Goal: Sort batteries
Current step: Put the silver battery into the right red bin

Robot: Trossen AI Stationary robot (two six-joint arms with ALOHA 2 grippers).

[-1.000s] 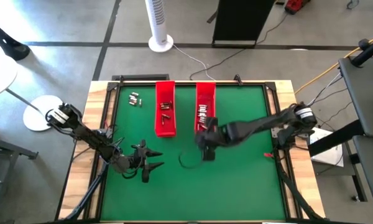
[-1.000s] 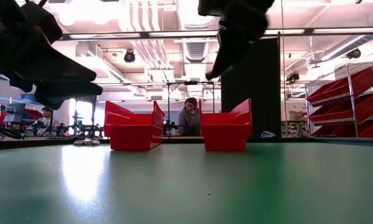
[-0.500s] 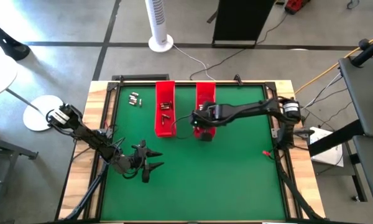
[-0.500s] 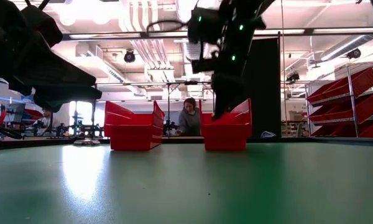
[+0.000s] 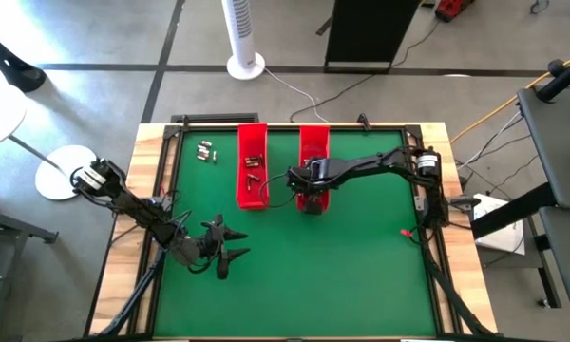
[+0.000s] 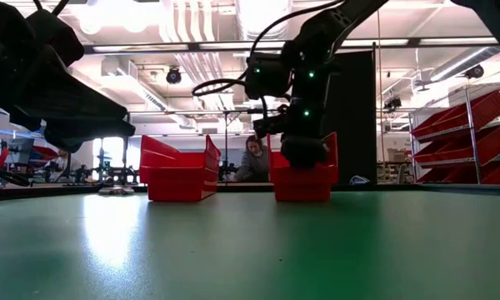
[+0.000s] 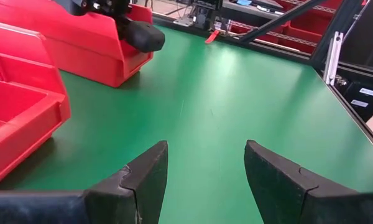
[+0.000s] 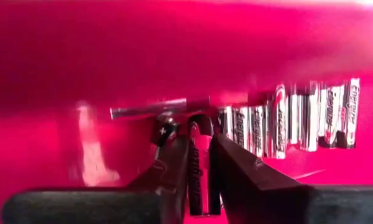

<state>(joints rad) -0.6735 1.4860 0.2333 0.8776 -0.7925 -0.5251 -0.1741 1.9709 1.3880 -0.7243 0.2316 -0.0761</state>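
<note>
Bright ceiling lights [image 6: 129, 17] blow out the upper left of the low view and throw a pale glare patch on the green table [image 6: 108, 237]. The right wrist view is saturated pink and smeared at left.

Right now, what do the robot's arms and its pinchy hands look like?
Both arms are dark, thin and jointed, with black cables looping along them. The right arm has little green lights glowing on it. The left gripper has two chunky black fingers that taper to blunt tips. The right gripper has the same dark fingers.
</note>
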